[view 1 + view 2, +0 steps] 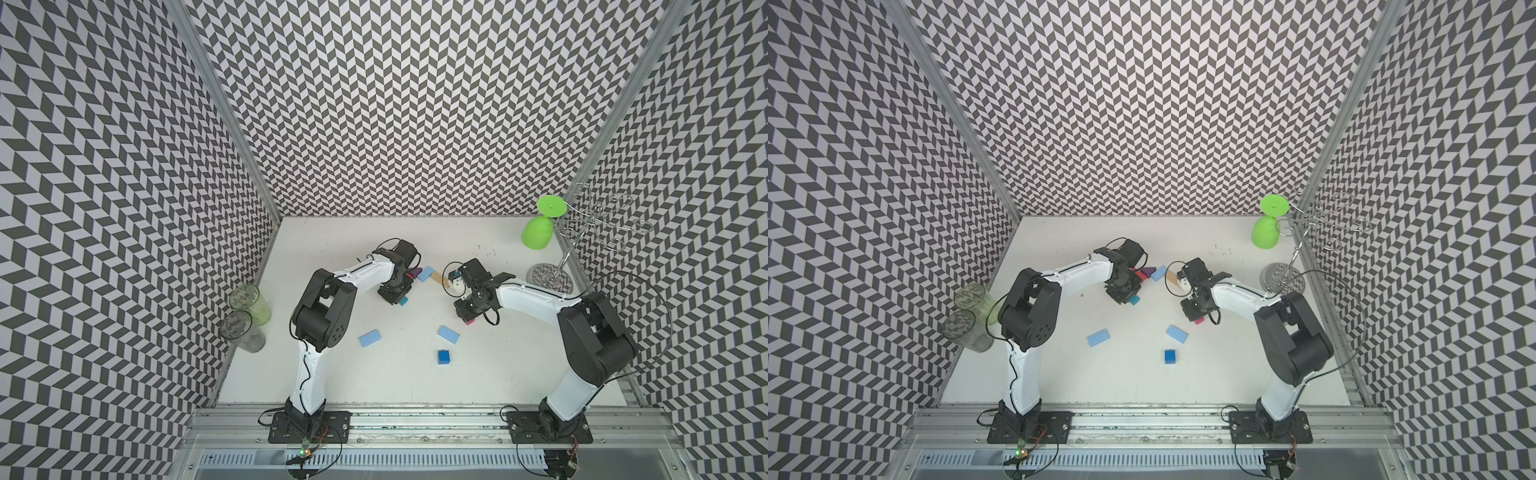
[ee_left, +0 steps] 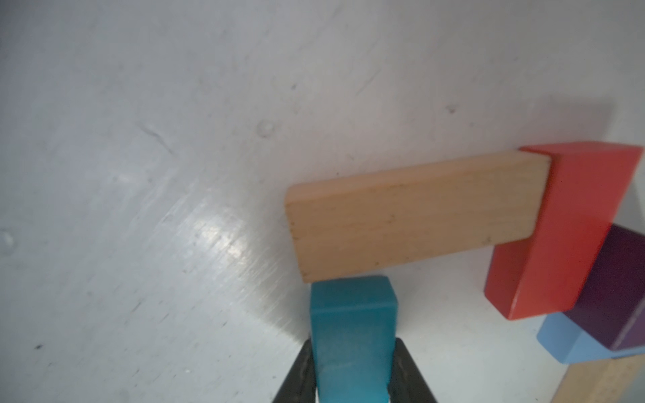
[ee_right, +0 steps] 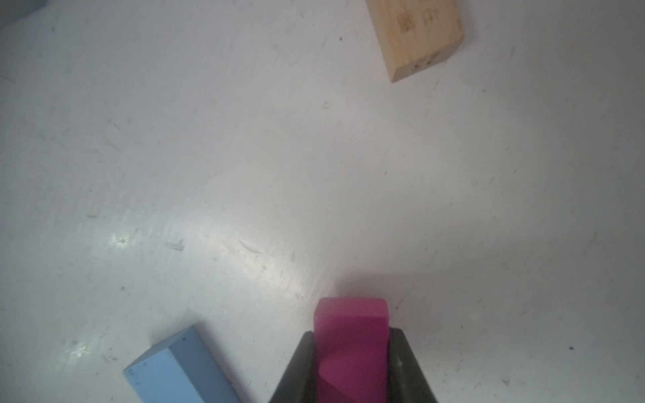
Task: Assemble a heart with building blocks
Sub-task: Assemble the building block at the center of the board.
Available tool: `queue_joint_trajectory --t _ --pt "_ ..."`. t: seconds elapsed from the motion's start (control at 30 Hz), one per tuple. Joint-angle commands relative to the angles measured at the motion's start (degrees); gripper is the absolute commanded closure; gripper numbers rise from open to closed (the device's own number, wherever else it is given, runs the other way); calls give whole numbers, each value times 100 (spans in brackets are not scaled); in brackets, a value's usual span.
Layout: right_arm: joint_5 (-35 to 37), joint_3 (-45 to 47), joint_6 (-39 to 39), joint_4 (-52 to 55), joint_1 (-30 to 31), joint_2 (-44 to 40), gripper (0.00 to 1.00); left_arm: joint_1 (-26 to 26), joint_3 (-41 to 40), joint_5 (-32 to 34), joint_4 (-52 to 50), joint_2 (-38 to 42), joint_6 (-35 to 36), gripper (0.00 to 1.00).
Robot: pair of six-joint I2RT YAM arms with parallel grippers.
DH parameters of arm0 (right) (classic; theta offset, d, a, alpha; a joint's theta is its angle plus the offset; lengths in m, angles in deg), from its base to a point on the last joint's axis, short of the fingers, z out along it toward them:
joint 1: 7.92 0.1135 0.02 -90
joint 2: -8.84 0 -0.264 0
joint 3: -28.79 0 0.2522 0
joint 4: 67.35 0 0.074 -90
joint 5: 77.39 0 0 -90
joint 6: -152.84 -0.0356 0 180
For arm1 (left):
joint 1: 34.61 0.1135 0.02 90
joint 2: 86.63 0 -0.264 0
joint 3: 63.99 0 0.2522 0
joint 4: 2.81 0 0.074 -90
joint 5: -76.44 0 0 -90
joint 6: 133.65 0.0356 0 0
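My left gripper (image 2: pixel 353 343) is shut on a teal block (image 2: pixel 352 314), whose far end touches a tan block (image 2: pixel 415 216). That tan block meets a red block (image 2: pixel 565 226), which adjoins the purple triangle (image 1: pixel 413 273) and a light blue block (image 1: pixel 425 274). These form the partly laid heart. My right gripper (image 3: pixel 352 333) is shut on a magenta block (image 3: pixel 350 345) just above the table, apart from a second tan block (image 3: pixel 415 35). Two light blue blocks (image 1: pixel 370 338) (image 1: pixel 448 333) and the blue cube (image 1: pixel 444 356) lie loose nearer the front.
A green goblet (image 1: pixel 540 226) hangs on a wire rack (image 1: pixel 598 226) at the back right. Two clear tumblers (image 1: pixel 249 305) (image 1: pixel 239 332) stand by the left wall. Patterned walls enclose the white table (image 1: pixel 353 245); the arm bases sit on a front rail (image 1: pixel 415 419).
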Motion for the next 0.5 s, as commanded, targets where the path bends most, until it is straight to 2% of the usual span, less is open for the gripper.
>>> queue_joint_trajectory --t 0.0,0.47 --pt "-58 -79 31 -190 -1 73 100 85 -38 280 -280 -216 82 93" --pt "-108 -96 49 -199 -1 121 100 159 -47 278 -237 -249 144 92"
